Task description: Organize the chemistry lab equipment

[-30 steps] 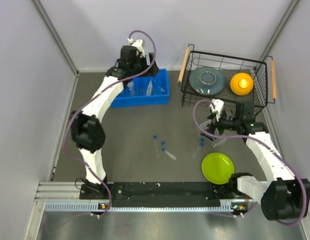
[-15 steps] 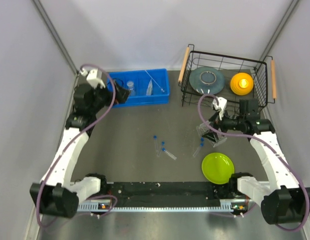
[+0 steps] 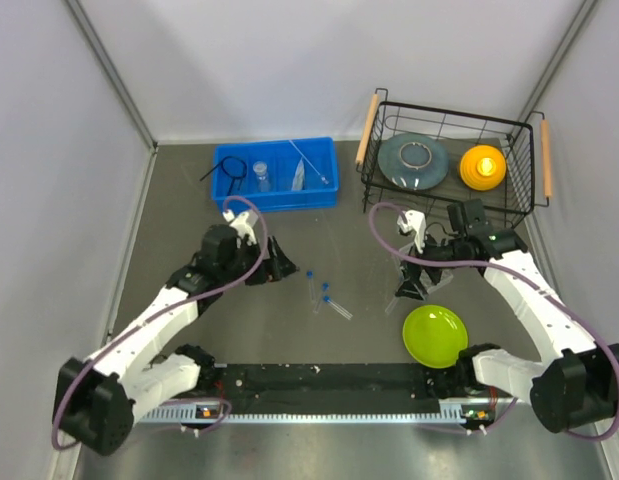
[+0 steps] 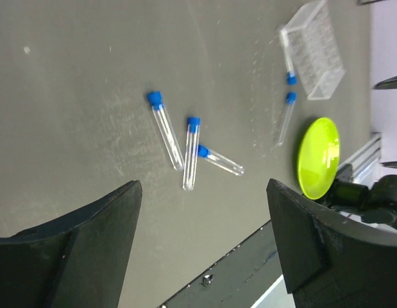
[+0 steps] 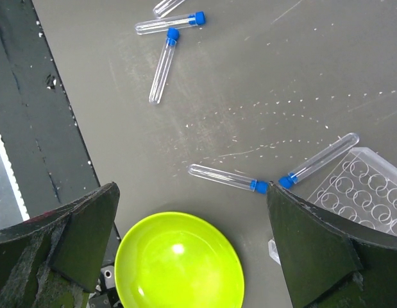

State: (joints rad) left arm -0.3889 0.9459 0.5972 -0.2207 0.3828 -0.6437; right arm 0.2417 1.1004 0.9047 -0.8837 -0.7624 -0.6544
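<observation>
Three clear tubes with blue caps [image 3: 326, 295] lie mid-table, seen close in the left wrist view [image 4: 190, 151]. Two more tubes [image 5: 227, 178] lie end to end beside the clear perforated rack [image 5: 368, 186], which also shows in the left wrist view [image 4: 313, 48]. My left gripper [image 3: 279, 265] is open and empty, just left of the three tubes [image 4: 201, 256]. My right gripper [image 3: 409, 285] is open and empty above the pair of tubes and the plate's edge [image 5: 192, 256]. The small jar [image 3: 261, 178], black ring [image 3: 234, 168] and clear packet [image 3: 301, 176] lie in the blue bin [image 3: 324, 190].
A lime-green plate [image 3: 434, 335] sits front right, under my right gripper's view [image 5: 179, 263]. A black wire basket [image 3: 374, 170] at the back right holds a grey dish [image 3: 413, 158] and an orange bowl [image 3: 482, 167]. The black rail [image 3: 319, 378] runs along the near edge.
My left arm has swung from the blue bin at the back down to mid-table beside the three tubes. My right gripper has shifted slightly forward and left, off the rack.
</observation>
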